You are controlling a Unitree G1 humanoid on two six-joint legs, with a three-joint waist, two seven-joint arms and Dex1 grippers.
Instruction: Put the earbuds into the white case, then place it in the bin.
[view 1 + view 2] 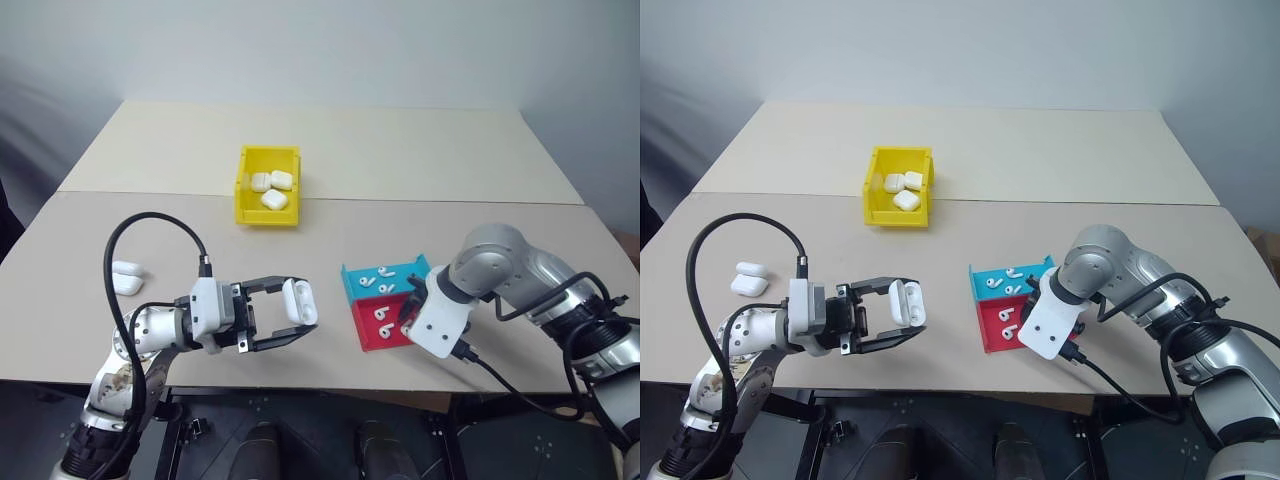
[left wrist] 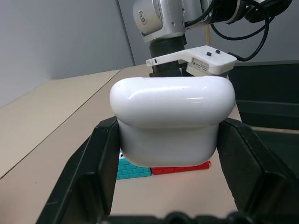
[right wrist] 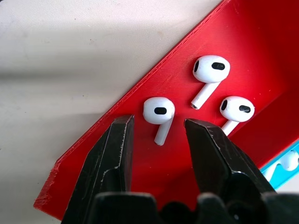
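Note:
My left gripper (image 1: 300, 306) is shut on a white case (image 2: 173, 121), holding it level above the table's near edge, left of the trays. The right gripper (image 3: 160, 125) points down into the red tray (image 3: 243, 46) and stands open. One earbud (image 3: 159, 112) lies between its fingertips, with a gap on each side. Two more earbuds (image 3: 211, 70) lie further along the same tray. The yellow bin (image 1: 241, 190) stands at mid-table with three white cases (image 1: 272, 188) inside.
A blue tray (image 1: 355, 279) with several earbuds adjoins the red tray (image 1: 368, 340) on its far side. Two more white cases (image 1: 127, 277) lie on the table at the left. A seam crosses the table under the bin.

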